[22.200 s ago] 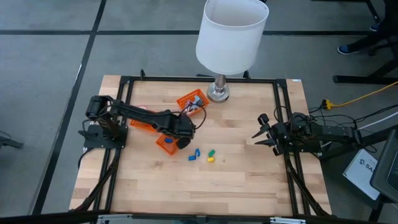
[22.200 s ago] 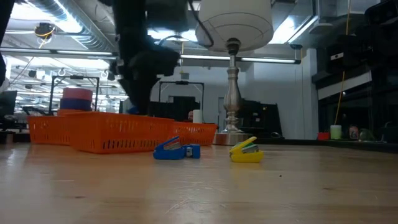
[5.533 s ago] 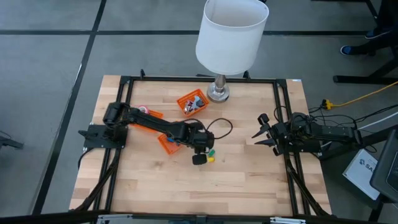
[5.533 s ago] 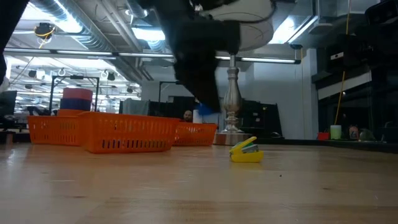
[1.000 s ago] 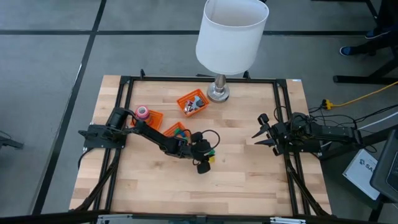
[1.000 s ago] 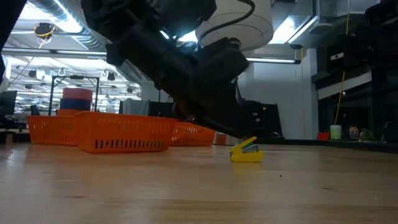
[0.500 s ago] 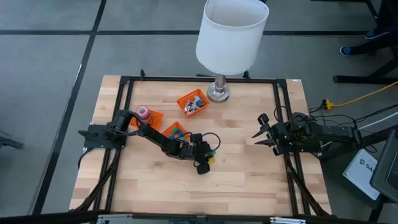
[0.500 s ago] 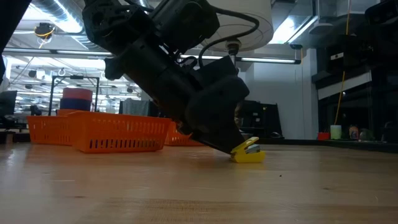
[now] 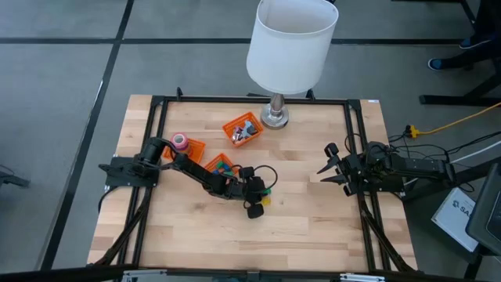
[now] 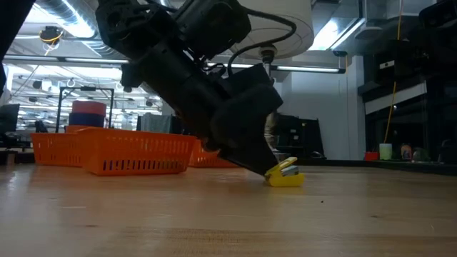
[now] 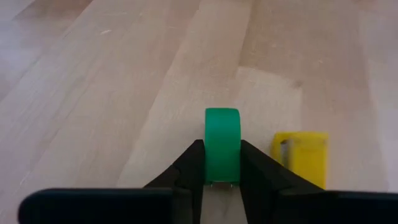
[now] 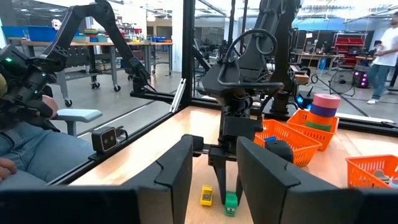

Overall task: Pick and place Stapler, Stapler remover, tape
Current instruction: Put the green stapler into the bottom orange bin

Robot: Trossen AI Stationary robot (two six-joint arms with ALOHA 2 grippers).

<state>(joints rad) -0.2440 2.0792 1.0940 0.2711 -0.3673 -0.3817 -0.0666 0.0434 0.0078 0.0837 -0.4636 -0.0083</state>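
- Hidden in the high view: the grip itself, under the left gripper (image 9: 255,205) and its cable, near table centre; only a green speck shows at the wrist's 3 o'clock edge.
- In the low view, fingertips masked by the arm's dark bulk, down at the wood right against the yellow stapler remover (image 10: 285,173).
- Left wrist view settles it: two dark fingers (image 11: 191,167) pressed onto both flat sides of a green piece (image 11: 222,145), rounded on top, standing on edge on the table (image 11: 106,93); roll or small stapler, cannot tell. Yellow stapler remover (image 11: 300,155) just beside, apart from the fingers.
- Right gripper (image 9: 326,168) parked at the table's 3 o'clock edge, fingers (image 12: 176,168) partly open, nothing between them.
- Three orange baskets around 10 to 11 o'clock of the left gripper: nearest basket (image 9: 220,165) with mixed coloured pieces, another (image 9: 186,147) with a pink tape roll (image 9: 180,141), a third (image 9: 242,128) by the lamp base (image 9: 273,118).
- White lampshade (image 9: 291,43) covering the table's 12 o'clock edge.
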